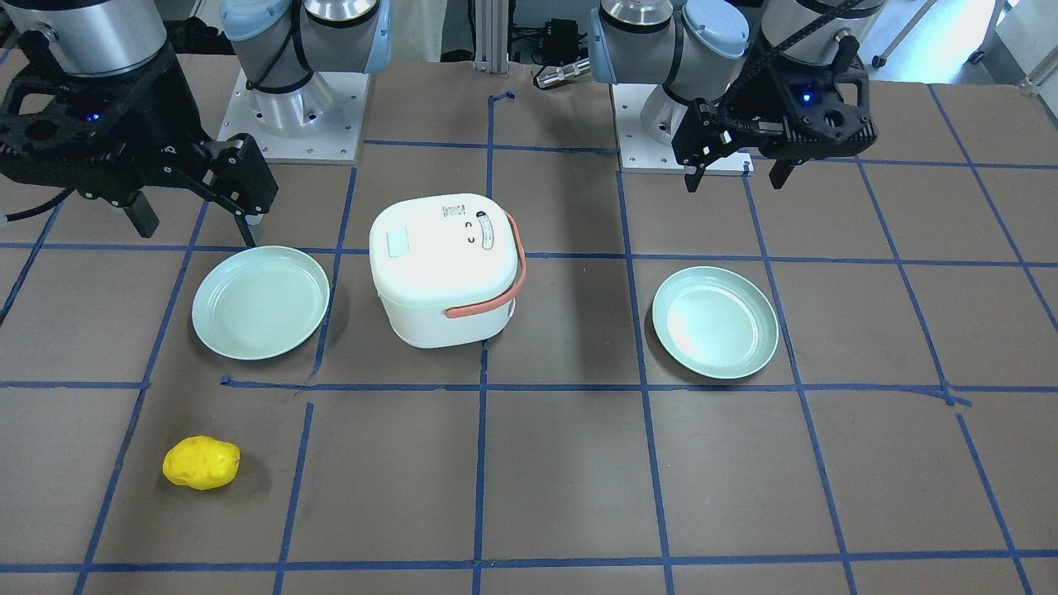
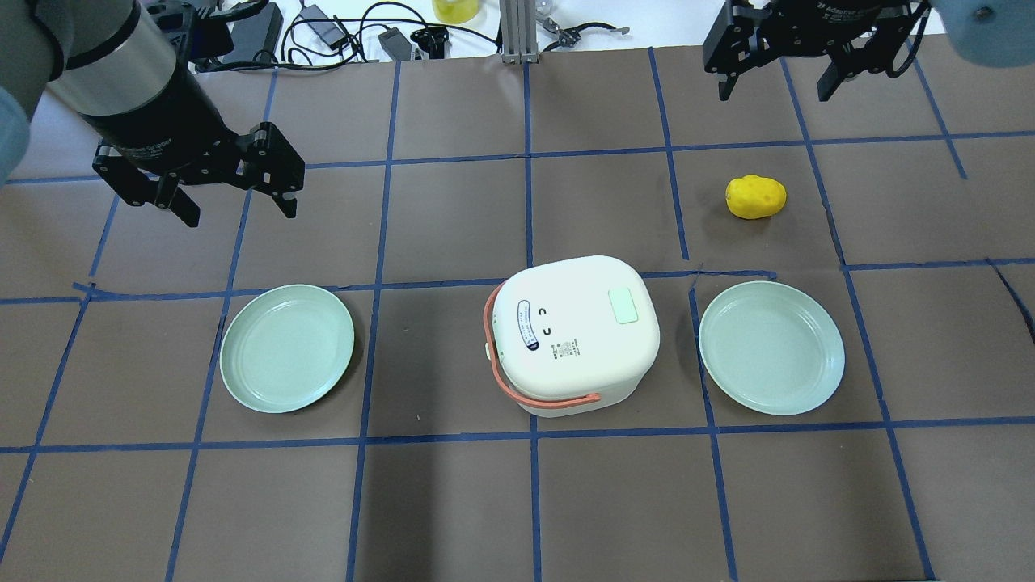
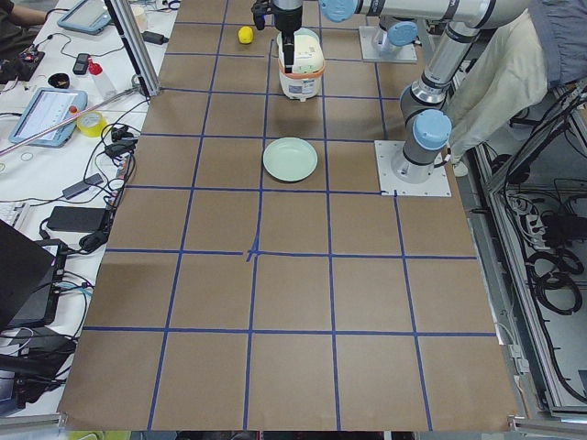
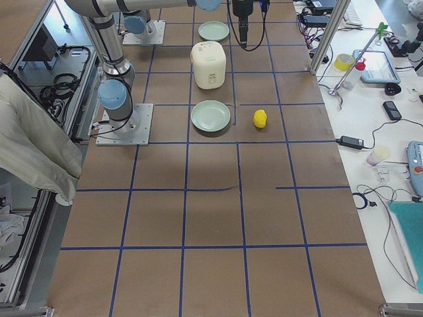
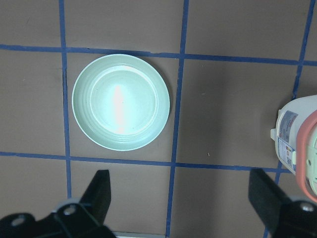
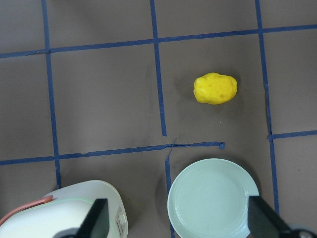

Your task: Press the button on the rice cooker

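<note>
The white rice cooker (image 1: 446,268) with an orange handle stands mid-table; it also shows in the overhead view (image 2: 574,331). A pale green square button (image 2: 625,306) sits on its lid, toward the robot's right. My left gripper (image 2: 241,212) hangs open and empty above the table, beyond the left plate and well to the cooker's left. My right gripper (image 2: 775,93) hangs open and empty at the far right, high above the table. The left wrist view catches only the cooker's edge (image 5: 299,148). The right wrist view shows its corner (image 6: 69,208).
Two empty pale green plates flank the cooker, one on the robot's left (image 2: 287,347) and one on its right (image 2: 771,347). A yellow lumpy object (image 2: 755,196) lies beyond the right plate. Blue tape lines grid the brown table.
</note>
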Tool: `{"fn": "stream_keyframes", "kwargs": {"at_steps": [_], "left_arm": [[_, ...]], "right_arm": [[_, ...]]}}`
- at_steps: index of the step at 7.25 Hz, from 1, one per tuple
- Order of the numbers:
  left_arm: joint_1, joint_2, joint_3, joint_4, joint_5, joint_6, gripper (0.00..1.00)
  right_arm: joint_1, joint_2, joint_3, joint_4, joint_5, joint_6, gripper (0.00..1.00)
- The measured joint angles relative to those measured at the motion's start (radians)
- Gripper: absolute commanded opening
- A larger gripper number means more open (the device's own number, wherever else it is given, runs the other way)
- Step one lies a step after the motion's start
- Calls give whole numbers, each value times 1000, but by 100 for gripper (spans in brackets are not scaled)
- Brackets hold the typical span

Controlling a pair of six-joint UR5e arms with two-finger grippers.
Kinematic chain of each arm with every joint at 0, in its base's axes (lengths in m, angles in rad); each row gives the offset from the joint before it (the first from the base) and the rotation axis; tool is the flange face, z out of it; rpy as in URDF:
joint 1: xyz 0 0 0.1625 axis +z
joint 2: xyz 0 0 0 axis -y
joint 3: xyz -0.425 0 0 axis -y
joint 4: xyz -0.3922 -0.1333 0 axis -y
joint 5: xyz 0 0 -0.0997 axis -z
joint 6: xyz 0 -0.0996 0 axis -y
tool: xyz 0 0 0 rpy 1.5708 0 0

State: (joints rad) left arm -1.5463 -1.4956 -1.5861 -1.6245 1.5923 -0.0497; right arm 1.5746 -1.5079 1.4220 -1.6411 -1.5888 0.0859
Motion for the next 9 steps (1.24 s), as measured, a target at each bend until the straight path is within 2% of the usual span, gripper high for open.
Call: {"fn": "stream_keyframes", "kwargs": {"at_steps": [9], "left_arm": [[0, 0, 0, 0, 0, 1, 100]], "right_arm": [[2, -4, 4, 19, 1, 0, 100]]}}
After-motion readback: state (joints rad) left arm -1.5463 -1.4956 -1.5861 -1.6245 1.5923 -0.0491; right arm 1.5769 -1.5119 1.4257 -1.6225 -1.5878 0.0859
